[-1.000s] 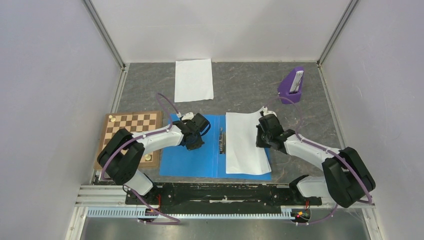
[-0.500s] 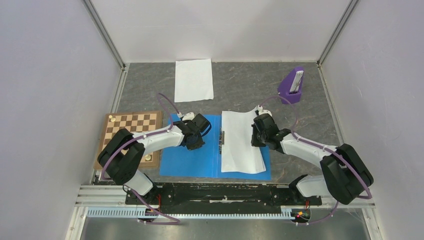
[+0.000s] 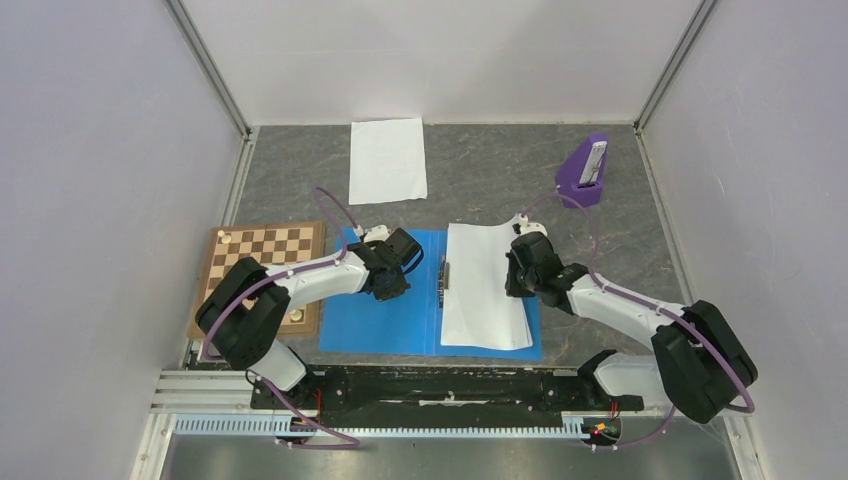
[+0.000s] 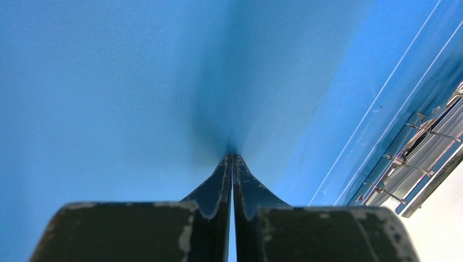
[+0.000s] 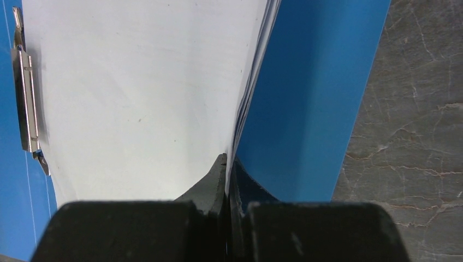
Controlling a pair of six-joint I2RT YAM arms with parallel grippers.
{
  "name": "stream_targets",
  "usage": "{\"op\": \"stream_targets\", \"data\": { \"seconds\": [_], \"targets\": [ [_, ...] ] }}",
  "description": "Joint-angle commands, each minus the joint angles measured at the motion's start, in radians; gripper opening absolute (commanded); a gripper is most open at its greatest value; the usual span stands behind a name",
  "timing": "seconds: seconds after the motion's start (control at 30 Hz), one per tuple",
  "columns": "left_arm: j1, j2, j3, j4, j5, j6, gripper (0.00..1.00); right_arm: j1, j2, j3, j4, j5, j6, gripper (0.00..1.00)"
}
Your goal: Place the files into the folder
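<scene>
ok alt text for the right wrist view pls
The right gripper, shut, pinches the right edge of a white sheet lying on the open blue folder. The folder's metal clip runs along the sheet's left edge, and grey marbled table shows at the right.

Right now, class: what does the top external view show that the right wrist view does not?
Only the top external view shows the chessboard, the purple stand, a separate white sheet and the left gripper. Only the right wrist view shows the right gripper shut on the files' edge. Both share the blue folder and its clip.
</scene>
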Motion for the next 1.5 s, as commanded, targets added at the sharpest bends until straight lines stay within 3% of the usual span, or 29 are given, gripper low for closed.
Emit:
{"op": "stream_targets", "data": {
  "seconds": [0.0, 0.97, 1.03, 1.2, 1.47],
  "targets": [
    [-0.007, 0.036, -0.01, -0.001, -0.022, -0.05, 0.08, 0.004, -0.032, 0.003, -0.027, 0.014, -0.055, 0.0],
    [-0.025, 0.035, 0.0, -0.005, -0.02, -0.061, 0.08, 0.046, -0.099, -0.032, -0.05, 0.004, -0.015, 0.0],
    [-0.025, 0.033, 0.0, -0.004, -0.018, -0.061, 0.08, 0.048, -0.105, -0.032, -0.051, 0.003, -0.01, 0.08],
    [-0.025, 0.032, 0.004, -0.005, -0.018, -0.057, 0.08, 0.048, -0.115, -0.016, -0.071, 0.024, -0.012, 0.4],
    [-0.025, 0.029, 0.009, -0.012, -0.021, -0.053, 0.09, 0.048, -0.133, 0.0, -0.099, 0.046, -0.012, 0.71]
  ]
}}
